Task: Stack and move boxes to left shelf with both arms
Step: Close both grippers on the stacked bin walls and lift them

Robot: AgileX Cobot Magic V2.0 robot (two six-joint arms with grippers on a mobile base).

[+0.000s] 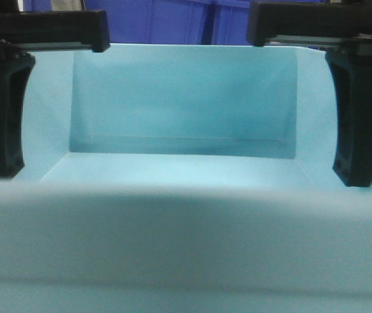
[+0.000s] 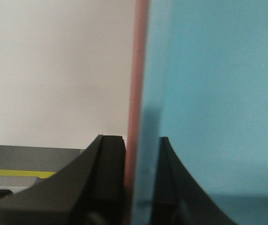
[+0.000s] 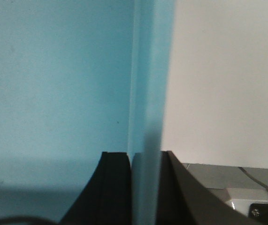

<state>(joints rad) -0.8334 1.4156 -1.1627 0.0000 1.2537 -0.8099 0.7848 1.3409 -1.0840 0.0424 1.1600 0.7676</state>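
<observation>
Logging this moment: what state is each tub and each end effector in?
Light blue rectangular plastic tub: empty, nested inside the pink one.
Pale pink plastic tub: only its edge shows, outside the blue wall.
Left end effector: shut on both walls.
Right end effector: shut on the blue wall.

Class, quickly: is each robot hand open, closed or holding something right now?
Left hand: closed on the stacked walls of the pink tub and light blue tub.
Right hand: closed on the light blue tub's wall.

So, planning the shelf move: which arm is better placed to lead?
Left, probably: the left gripper clamps the pale pink plastic tub and light blue plastic tub together; the right gripper shows only blue.
</observation>
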